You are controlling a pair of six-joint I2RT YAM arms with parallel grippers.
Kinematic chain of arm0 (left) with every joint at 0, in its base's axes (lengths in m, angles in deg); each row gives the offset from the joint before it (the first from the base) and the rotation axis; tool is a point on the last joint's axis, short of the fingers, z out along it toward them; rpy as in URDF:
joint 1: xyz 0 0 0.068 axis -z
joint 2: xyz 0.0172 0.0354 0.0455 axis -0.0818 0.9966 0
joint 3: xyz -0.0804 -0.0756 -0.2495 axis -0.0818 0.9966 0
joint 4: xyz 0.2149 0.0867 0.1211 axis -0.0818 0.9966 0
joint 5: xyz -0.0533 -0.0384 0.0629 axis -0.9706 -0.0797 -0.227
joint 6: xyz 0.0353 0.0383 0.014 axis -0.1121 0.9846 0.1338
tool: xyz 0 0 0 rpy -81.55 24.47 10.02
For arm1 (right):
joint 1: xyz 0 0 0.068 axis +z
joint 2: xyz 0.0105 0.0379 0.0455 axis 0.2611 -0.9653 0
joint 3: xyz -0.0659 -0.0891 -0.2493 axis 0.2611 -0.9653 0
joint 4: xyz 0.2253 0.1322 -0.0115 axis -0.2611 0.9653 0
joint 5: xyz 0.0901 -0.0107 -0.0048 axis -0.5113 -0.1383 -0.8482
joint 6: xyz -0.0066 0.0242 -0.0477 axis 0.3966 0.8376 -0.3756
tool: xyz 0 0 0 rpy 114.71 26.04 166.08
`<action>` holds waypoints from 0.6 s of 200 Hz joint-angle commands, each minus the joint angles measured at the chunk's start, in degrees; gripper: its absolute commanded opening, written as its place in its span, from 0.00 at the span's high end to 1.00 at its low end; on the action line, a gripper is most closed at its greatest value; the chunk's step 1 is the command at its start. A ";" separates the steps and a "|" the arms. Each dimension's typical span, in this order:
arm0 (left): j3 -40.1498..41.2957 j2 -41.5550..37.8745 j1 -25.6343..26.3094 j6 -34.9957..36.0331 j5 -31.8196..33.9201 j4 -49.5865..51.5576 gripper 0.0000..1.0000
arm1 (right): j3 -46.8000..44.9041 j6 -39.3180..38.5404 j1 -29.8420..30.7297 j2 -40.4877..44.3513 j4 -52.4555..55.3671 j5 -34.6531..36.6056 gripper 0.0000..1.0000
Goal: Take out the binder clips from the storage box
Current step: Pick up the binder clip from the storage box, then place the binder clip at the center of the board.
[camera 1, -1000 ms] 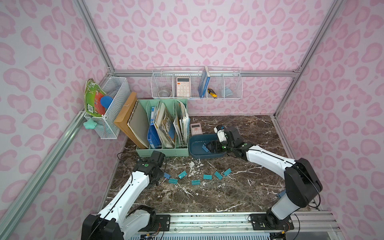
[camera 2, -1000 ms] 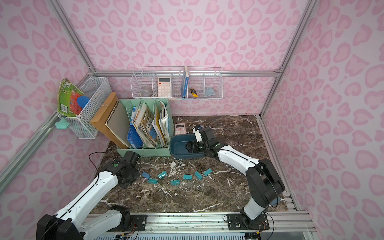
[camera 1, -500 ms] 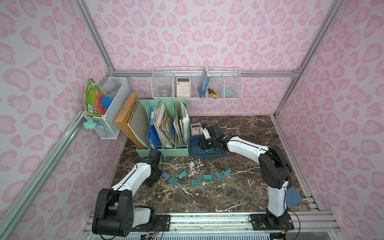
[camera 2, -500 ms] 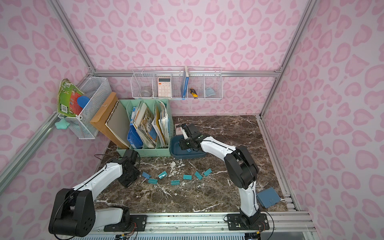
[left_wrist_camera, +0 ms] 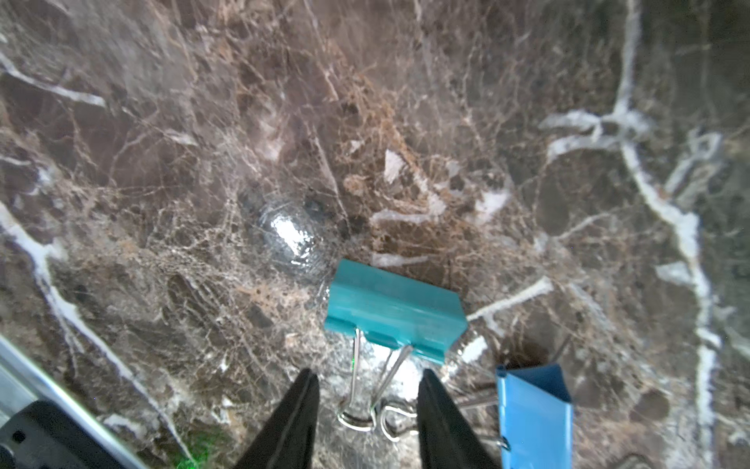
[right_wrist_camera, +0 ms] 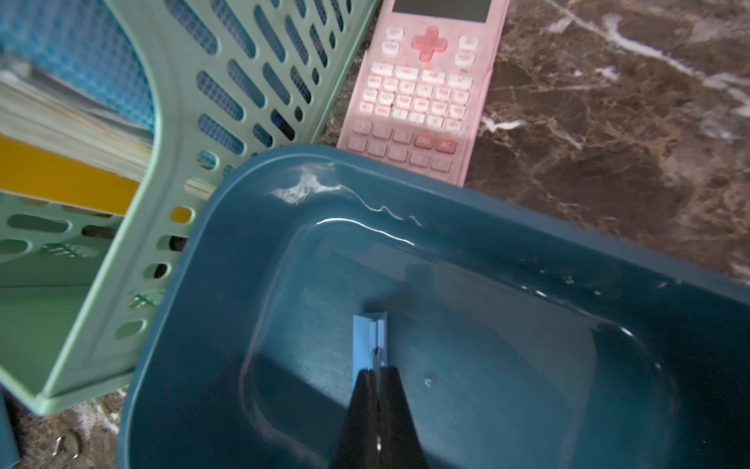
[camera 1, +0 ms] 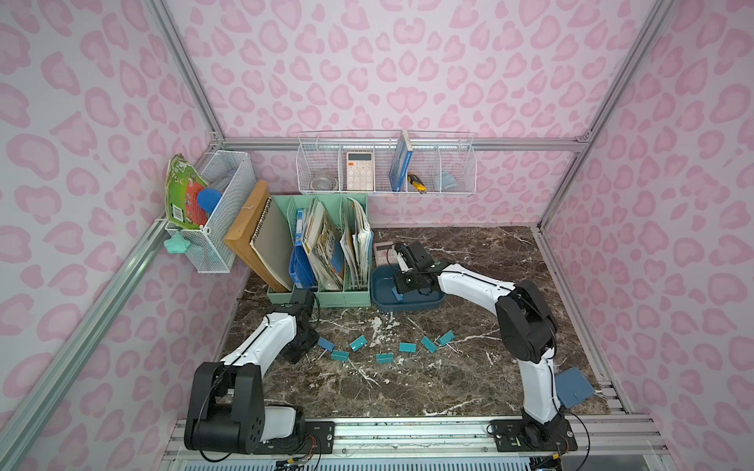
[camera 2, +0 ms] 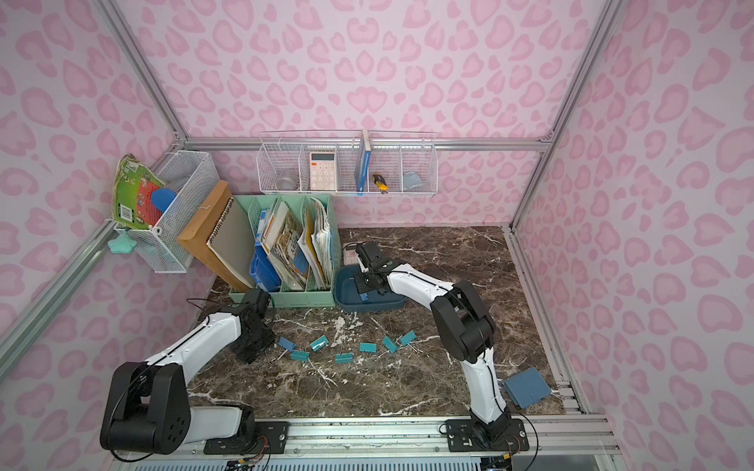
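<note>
Held clip: a blue clip (right_wrist_camera: 370, 341) inside the storage box (right_wrist_camera: 182, 325).
Right arm: the right gripper (right_wrist_camera: 375, 371) is closed tight on its wire handles.
Box: on the table (camera 1: 469, 367), beside the file organizer (right_wrist_camera: 121, 284) and calculator (right_wrist_camera: 426, 101).
Taken out: eight clips (camera 1: 384, 358) in a row on the table.
Left arm: the left gripper (left_wrist_camera: 367, 381) stands parted around a teal clip (left_wrist_camera: 395, 310)'s handles, not gripping.

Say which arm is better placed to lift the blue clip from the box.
Right: the right gripper is shut on the blue clip inside the storage box; the left gripper is open over the table.
</note>
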 commanded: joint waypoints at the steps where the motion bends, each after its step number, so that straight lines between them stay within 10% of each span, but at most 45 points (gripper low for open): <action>1: -3.16 -1.32 -0.02 0.96 0.60 5.32 0.48 | 0.80 -0.13 -0.02 1.41 1.56 2.16 1.00; 72: -13.75 -4.58 3.42 4.37 -2.92 4.11 0.19 | -10.09 5.65 -0.47 19.69 8.49 15.46 1.00; 120: -19.06 -1.02 7.61 5.59 -4.56 0.53 0.18 | -22.22 16.47 -0.97 31.71 23.06 25.87 1.00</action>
